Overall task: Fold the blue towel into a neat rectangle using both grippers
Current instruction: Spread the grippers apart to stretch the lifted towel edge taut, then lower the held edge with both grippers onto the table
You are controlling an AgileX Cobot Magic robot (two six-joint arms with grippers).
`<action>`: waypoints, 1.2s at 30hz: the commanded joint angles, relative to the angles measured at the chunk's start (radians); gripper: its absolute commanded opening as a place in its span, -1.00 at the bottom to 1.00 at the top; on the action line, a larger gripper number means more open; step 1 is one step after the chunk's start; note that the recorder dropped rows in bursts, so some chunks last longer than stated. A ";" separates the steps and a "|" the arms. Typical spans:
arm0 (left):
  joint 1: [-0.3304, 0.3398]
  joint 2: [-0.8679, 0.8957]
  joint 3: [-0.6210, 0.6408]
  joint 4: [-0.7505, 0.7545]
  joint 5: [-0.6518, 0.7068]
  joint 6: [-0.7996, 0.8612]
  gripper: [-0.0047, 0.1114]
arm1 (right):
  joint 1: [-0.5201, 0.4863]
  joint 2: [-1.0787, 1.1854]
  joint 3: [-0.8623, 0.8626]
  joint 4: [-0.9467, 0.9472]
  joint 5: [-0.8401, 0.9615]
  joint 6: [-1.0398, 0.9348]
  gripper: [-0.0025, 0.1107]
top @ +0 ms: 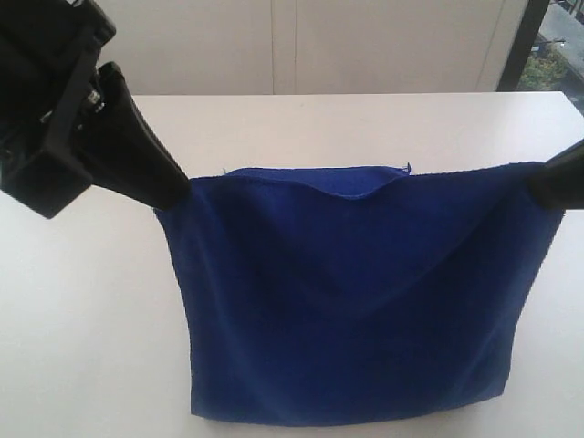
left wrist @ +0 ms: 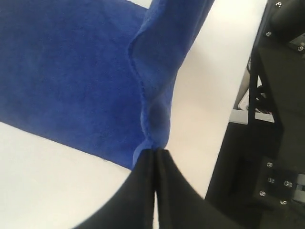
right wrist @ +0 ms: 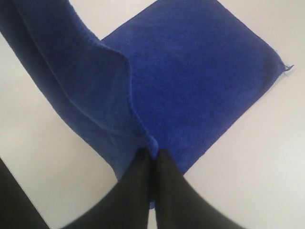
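we had the left gripper (left wrist: 155,152) pinched shut on one upper corner of the blue towel (top: 356,301) and the right gripper (right wrist: 151,153) shut on the other. the cloth hung between them, its lower part lying on the white table (top: 82,319). it looked soft, light and limp, so we judged the hemmed corners the surest hold.

blue towel (top: 356,301): deep royal blue, plain throughout. bench (top: 82,347): plain white. left end effector (top: 181,195): black. right end effector (top: 537,182): black.
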State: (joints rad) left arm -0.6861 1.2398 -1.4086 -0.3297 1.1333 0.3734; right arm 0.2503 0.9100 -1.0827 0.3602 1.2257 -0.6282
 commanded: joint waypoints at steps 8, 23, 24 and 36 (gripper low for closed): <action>-0.005 0.042 -0.001 0.131 0.088 -0.053 -0.92 | -0.001 0.051 0.058 -0.019 -0.107 -0.033 -0.96; 0.012 0.219 -0.001 0.255 -0.197 -0.053 -0.92 | -0.001 0.275 0.061 -0.072 -0.421 0.007 -0.96; 0.027 0.237 -0.001 0.255 -0.224 -0.053 -0.92 | -0.001 0.296 0.061 -0.072 -0.455 0.007 -0.96; 0.097 0.335 -0.003 0.248 -0.398 -0.038 -0.92 | -0.003 0.464 0.049 -0.093 -0.695 0.028 -0.96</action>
State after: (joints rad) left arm -0.5939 1.5723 -1.4086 -0.0706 0.7537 0.3315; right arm 0.2503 1.3557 -1.0253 0.2844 0.5735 -0.6257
